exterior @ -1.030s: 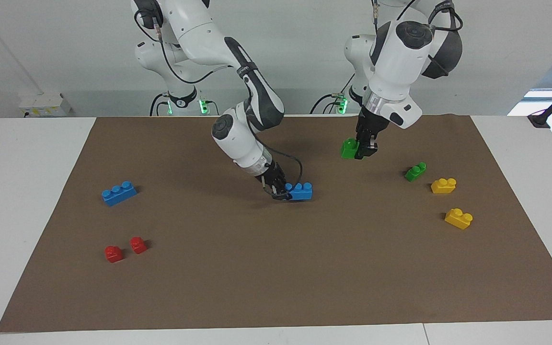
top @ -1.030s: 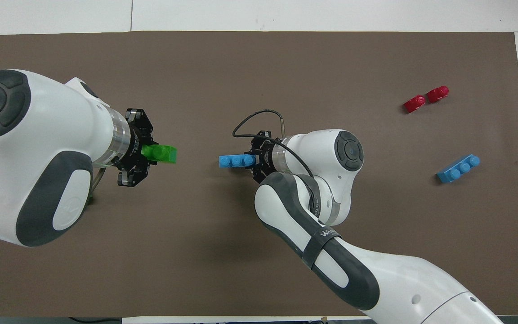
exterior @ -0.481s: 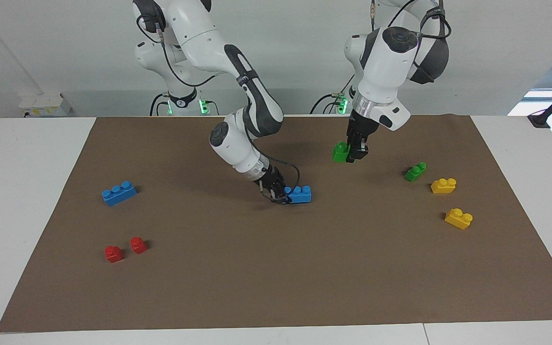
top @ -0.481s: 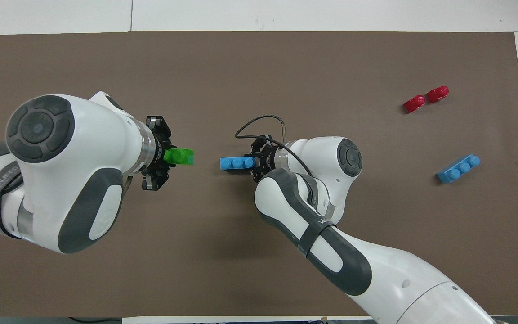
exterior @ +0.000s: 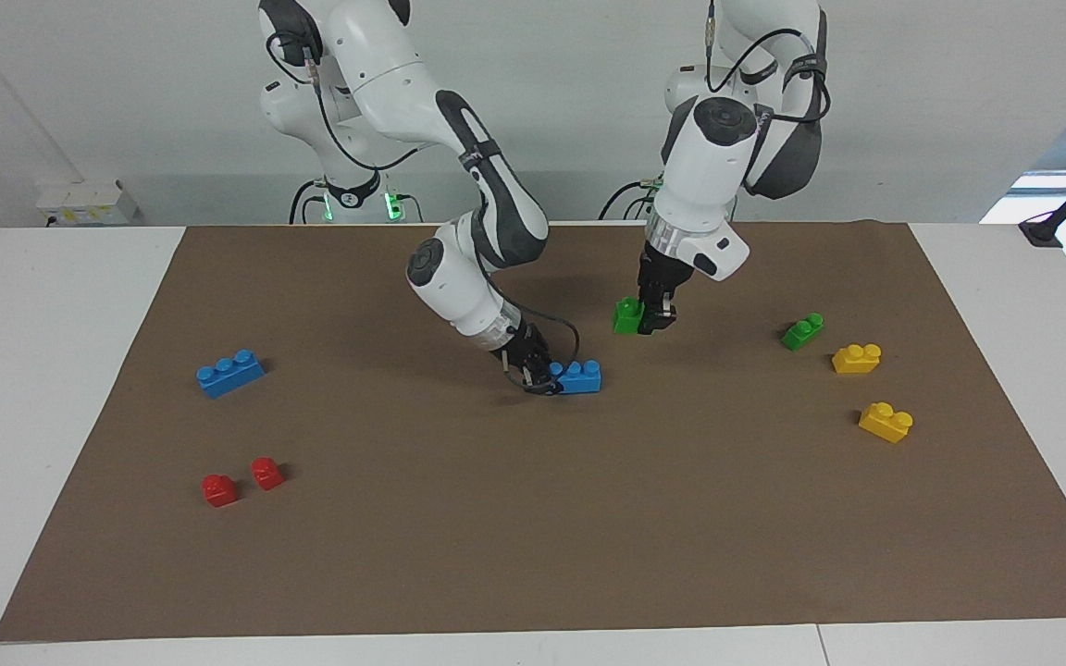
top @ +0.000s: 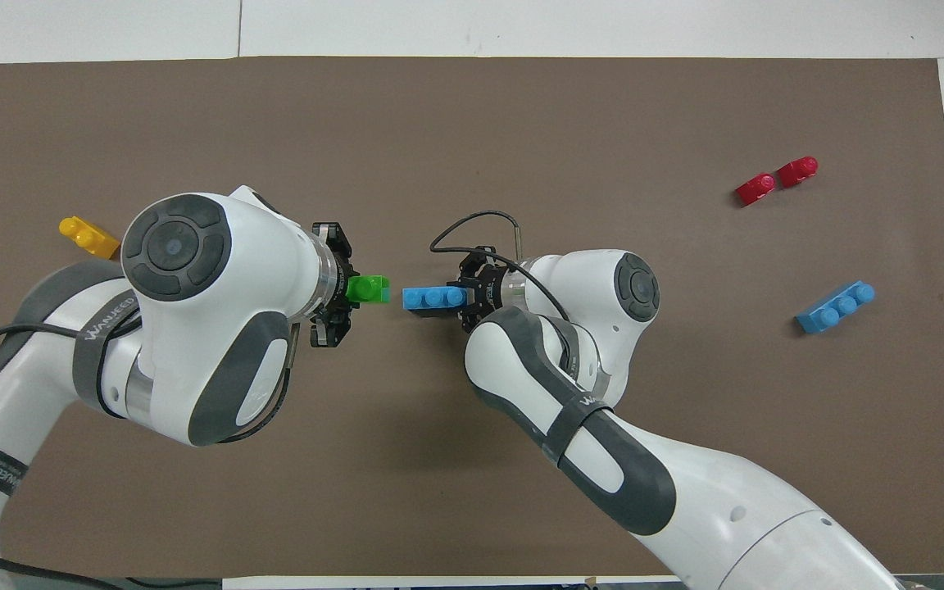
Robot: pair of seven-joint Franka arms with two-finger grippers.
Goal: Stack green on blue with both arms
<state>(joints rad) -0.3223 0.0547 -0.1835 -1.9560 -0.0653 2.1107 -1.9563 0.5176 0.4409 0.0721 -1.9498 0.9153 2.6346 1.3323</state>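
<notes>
My left gripper [exterior: 651, 320] is shut on a small green brick [exterior: 627, 316] and holds it well above the mat, higher than the free end of a blue brick; the green brick also shows in the overhead view [top: 368, 288], just short of the blue one. My right gripper [exterior: 540, 377] is shut on one end of a light blue three-stud brick [exterior: 581, 376] and holds it low on the middle of the mat; this brick also shows from above [top: 433, 297]. A second green brick [exterior: 802, 331] lies toward the left arm's end. A second blue brick [exterior: 230, 372] lies toward the right arm's end.
Two yellow bricks [exterior: 856, 358] [exterior: 886, 422] lie beside the second green brick. Two red bricks [exterior: 219, 489] [exterior: 266, 473] lie farther from the robots than the second blue brick. All of them lie on the brown mat [exterior: 496, 555].
My left gripper has carried the green brick down and toward the blue brick, closing part of the gap. My right gripper and the blue brick have barely moved.
</notes>
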